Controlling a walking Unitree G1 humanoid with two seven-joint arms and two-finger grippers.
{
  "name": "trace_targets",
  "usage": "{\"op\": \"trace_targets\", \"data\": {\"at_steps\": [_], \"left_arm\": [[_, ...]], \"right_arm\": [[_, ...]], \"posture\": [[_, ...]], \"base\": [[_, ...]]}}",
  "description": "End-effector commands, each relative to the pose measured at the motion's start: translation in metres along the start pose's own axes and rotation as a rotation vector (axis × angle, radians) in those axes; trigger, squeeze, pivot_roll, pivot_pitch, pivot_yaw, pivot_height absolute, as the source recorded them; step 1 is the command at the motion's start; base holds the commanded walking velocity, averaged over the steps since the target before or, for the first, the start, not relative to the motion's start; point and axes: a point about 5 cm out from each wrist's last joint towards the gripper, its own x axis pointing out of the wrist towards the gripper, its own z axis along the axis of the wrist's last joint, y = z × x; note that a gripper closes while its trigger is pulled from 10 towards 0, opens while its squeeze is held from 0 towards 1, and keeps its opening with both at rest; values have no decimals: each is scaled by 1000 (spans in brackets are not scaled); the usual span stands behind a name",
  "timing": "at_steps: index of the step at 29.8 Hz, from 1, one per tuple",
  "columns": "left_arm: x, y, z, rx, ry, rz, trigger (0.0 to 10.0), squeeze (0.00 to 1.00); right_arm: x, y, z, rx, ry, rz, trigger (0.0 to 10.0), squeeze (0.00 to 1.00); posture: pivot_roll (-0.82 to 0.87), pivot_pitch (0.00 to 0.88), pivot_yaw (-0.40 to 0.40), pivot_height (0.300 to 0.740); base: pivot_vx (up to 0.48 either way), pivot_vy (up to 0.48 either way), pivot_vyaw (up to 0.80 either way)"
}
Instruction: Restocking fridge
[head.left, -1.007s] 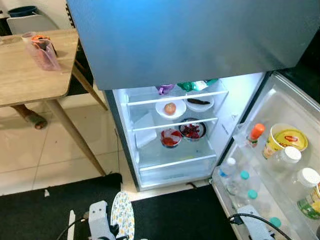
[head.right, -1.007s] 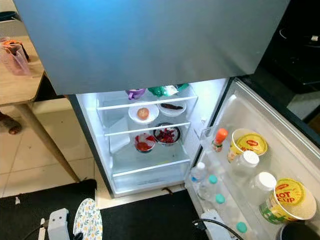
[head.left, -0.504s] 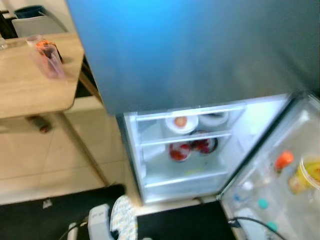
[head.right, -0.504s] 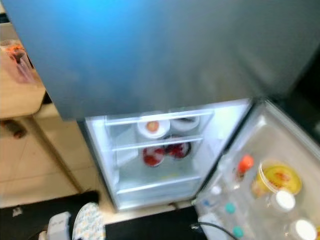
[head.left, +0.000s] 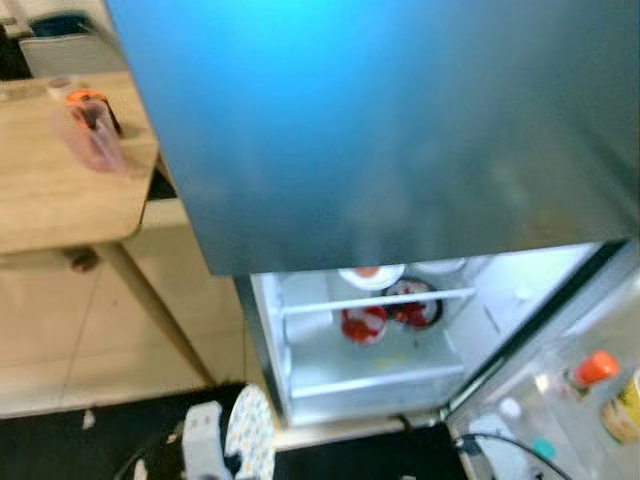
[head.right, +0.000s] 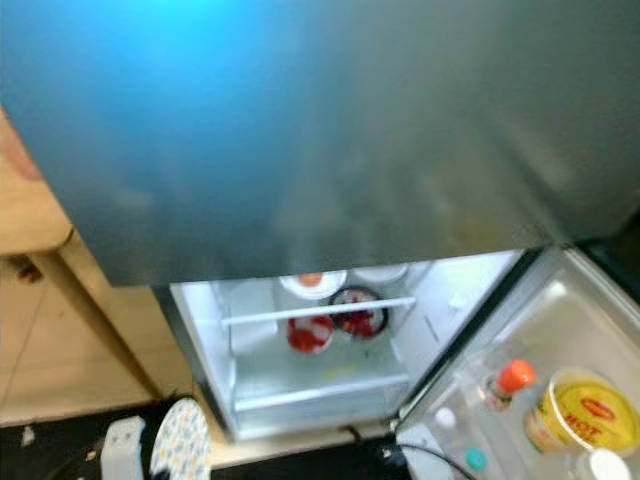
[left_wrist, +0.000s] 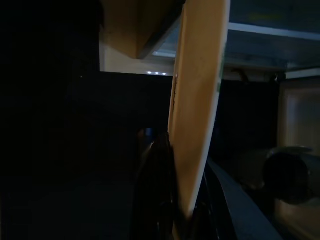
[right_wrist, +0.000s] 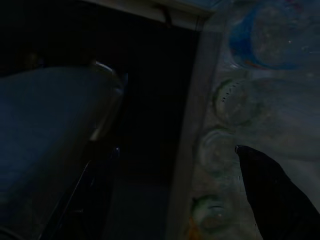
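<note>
Left gripper (left_wrist: 182, 210), nearest the camera, is closed on the edge of a floral plate (head.left: 248, 436), held upright just in front of the open fridge (head.left: 370, 340). Right gripper (right_wrist: 270, 195): aperture not determinable from the dark view; it sits beside the door-shelf bottles (right_wrist: 235, 102).

Risk (judgement): edge-held plate could slip or clip the fridge's shelf rail (head.left: 380, 298) on entry; views are blurred.

Inside the fridge: red-filled bowls (head.left: 364, 323). Left of the fridge: wooden table (head.left: 50, 190), tiled floor (head.left: 60, 340).

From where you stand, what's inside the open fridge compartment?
Two bowls of red food sit under a glass shelf. On that shelf, a white plate holding something orange, half cut off by the closed upper door, which covers everything above.
</note>
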Motion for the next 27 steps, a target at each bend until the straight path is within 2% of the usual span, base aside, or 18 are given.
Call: {"op": "trace_targets", "data": {"at_steps": [1, 5, 13, 14, 17, 19, 20, 21, 23, 27], "left_arm": [[1, -11, -14, -42, 50, -60, 10000, 0], [1, -12, -14, -48, 48, -70, 10000, 0], [1, -13, -14, -52, 39, -76, 10000, 0], [1, -14, -13, -57, 34, -84, 10000, 0], [1, -14, -13, -57, 34, -84, 10000, 0], [2, -17, -9, -70, 17, -112, 10000, 0], [2, -17, -9, -70, 17, -112, 10000, 0], [4, -20, -4, -70, -1, -133, 10000, 0], [7, -25, 8, -69, -49, -166, 10000, 0], [7, -26, 13, -73, -66, -175, 10000, 0]], "right_arm": [[-1, -2, -3, 1, 8, -5, 10000, 0], [-1, -2, -2, 0, 4, -5, 10000, 0], [2, 2, 16, -26, -62, 52, 10000, 0], [3, 10, 28, -43, -115, 134, 10000, 0], [3, 10, 28, -43, -115, 134, 10000, 0], [3, 27, 54, -84, -209, 318, 10000, 0], [3, 27, 54, -84, -209, 318, 10000, 0], [3, 36, 64, -116, -239, 404, 10000, 0], [2, 47, 78, -164, -261, 491, 10000, 0], [2, 48, 81, -171, -263, 490, 10000, 0]], "posture": [[-25, 56, -13, 740], [-25, 59, -13, 740], [-25, 61, -12, 740], [-25, 61, -12, 740], [-25, 61, -12, 740], [-28, 67, -16, 740], [-28, 67, -16, 740], [-26, 72, -18, 740], [-24, 83, -18, 740], [-24, 83, -18, 740]], "base": [[0, 0, 0], [0, 0, 0], [0, 0, 0], [0, 0, 0], [0, 0, 0], [0, 0, 0], [0, 0, 0], [0, 0, 0], [0, 0, 0], [0, 0, 0]]}}
